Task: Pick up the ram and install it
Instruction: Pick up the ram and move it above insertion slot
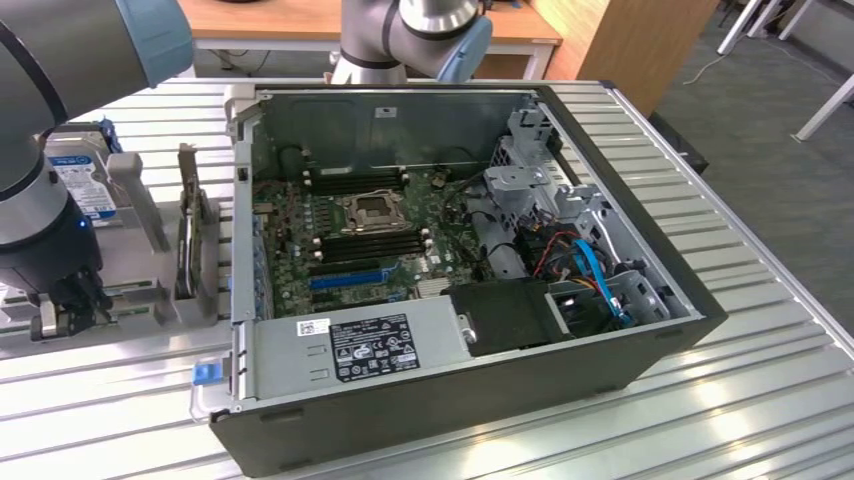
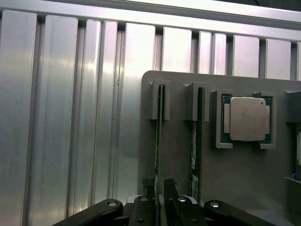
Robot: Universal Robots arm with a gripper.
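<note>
grey holder (image 2: 181,160): ram (image 2: 160,127) edge-up along slot w/ hand (image 2: 159,187) astride

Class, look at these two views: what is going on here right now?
A robot arm's gripper is down over a gray holder beside the open computer case. Its open jaws straddle one ram stick standing on edge in its slot. It has not been lifted yet.

The ribbed aluminium table (image 1: 747,400) (image 2: 70,117) is carrying an open computer case (image 1: 467,410) at its middle; a grey parts holder (image 1: 140,290) (image 2: 244,174) is sitting beside it, near the table's edge at the exterior view's left.
</note>
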